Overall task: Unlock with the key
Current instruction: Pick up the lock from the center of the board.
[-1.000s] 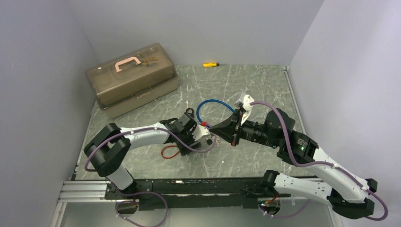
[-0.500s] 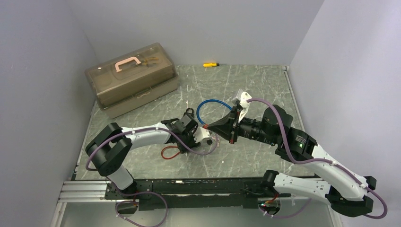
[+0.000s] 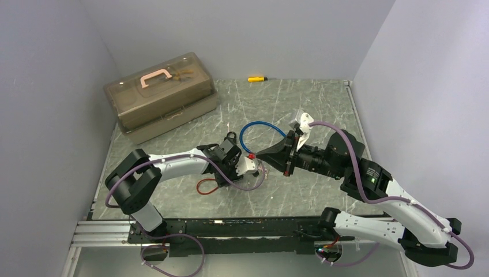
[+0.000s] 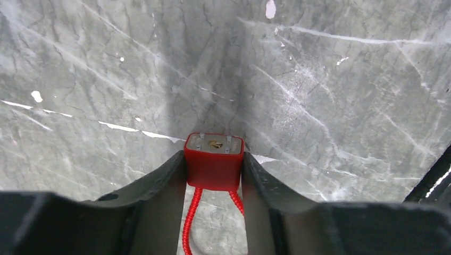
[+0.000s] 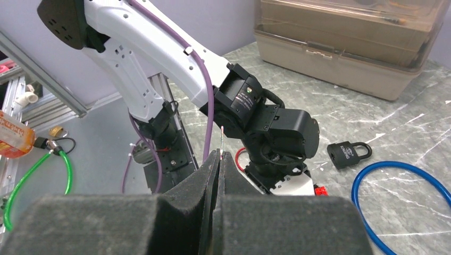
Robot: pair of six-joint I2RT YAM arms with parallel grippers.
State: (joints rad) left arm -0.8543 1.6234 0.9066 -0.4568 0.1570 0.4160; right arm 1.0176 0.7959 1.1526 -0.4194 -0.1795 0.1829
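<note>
The lidded brown toolbox (image 3: 161,95), contents indistinct, sits back-left on the marbled table (image 3: 311,104), between grey walls (image 3: 230,34). Mid-table, the left gripper (image 4: 214,157) clamps the red padlock (image 4: 213,169). The right gripper (image 5: 219,156), pinched closed, holds the key (image 5: 221,139) high above it.

From above and behind the arm bases, we look down on the whole table (image 3: 311,104). Our left wrist view faces straight down, very close on the red padlock (image 4: 213,162) between its fingers (image 4: 159,183). Our right wrist view looks across the table, past the key (image 5: 221,139), at the left arm (image 5: 159,64) and brown case (image 5: 345,48), both shared with the overhead view.
</note>
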